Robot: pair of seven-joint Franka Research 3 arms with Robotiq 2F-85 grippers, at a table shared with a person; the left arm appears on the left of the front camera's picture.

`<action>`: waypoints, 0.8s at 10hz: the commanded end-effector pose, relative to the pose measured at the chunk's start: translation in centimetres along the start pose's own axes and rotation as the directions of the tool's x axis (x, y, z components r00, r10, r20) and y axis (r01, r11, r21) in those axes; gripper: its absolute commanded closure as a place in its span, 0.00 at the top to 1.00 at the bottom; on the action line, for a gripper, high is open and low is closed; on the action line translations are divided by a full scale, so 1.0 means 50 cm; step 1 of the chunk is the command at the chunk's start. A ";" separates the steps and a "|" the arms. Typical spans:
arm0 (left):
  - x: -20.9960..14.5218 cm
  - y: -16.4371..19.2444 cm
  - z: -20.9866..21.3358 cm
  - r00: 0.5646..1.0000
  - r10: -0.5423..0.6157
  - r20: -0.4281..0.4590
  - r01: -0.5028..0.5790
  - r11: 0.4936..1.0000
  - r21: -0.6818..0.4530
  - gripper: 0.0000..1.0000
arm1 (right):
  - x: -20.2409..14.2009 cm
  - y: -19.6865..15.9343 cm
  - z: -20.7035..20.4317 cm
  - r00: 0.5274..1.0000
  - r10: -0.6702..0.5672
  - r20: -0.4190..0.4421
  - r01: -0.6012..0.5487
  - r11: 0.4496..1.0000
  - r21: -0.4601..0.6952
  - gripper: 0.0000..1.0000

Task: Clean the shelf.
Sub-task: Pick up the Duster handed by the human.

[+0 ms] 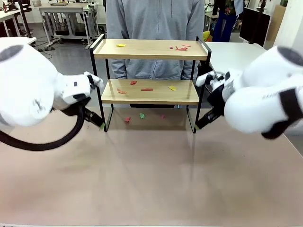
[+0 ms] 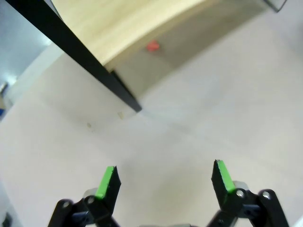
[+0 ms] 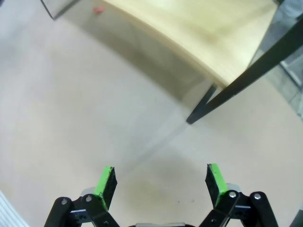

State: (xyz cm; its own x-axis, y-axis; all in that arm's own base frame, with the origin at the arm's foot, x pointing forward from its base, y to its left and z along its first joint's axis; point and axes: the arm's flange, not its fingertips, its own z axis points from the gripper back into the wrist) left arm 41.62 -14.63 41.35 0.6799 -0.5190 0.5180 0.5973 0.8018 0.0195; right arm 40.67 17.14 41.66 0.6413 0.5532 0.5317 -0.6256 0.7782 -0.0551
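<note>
Grippers: my left gripper (image 2: 164, 170) released, empty | right gripper (image 3: 160, 171) released, empty | shelf (image 1: 147, 49) legs near both | right arm (image 1: 265, 106) print unreadable

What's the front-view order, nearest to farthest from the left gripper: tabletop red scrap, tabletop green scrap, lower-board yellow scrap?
From the left gripper:
1. Red scrap, on the table, left.
2. Green scrap, tabletop, middle.
3. Yellow scrap, on the shelf, lower board, right.
</note>
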 end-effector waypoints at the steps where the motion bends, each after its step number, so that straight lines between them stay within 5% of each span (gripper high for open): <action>1: 0.032 0.105 0.086 1.000 -0.001 -0.005 0.000 0.995 -0.102 1.00 | 0.015 -0.107 0.085 0.999 -0.015 0.041 0.011 0.995 0.095 1.00; 4: 0.034 0.188 0.145 0.982 -0.180 0.059 0.189 0.938 -0.290 1.00 | -0.016 -0.222 0.165 0.983 0.121 0.135 -0.143 0.975 0.168 1.00; 6: 0.002 0.281 0.135 0.935 -0.292 0.199 0.351 0.833 -0.427 1.00 | -0.046 -0.331 0.188 0.922 0.281 0.266 -0.342 0.913 0.223 1.00; 8: -0.036 0.354 0.110 0.889 -0.316 0.332 0.442 0.782 -0.439 1.00 | -0.085 -0.419 0.171 0.853 0.394 0.344 -0.479 0.851 0.213 1.00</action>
State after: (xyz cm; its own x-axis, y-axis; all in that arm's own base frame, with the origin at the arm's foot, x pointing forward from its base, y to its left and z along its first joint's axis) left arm 46.09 0.65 46.84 0.3135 -0.6309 0.7097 0.9350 0.3357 -0.1146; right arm 44.33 -2.77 49.57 0.2324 0.6790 0.6964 -0.8973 0.4260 -0.1159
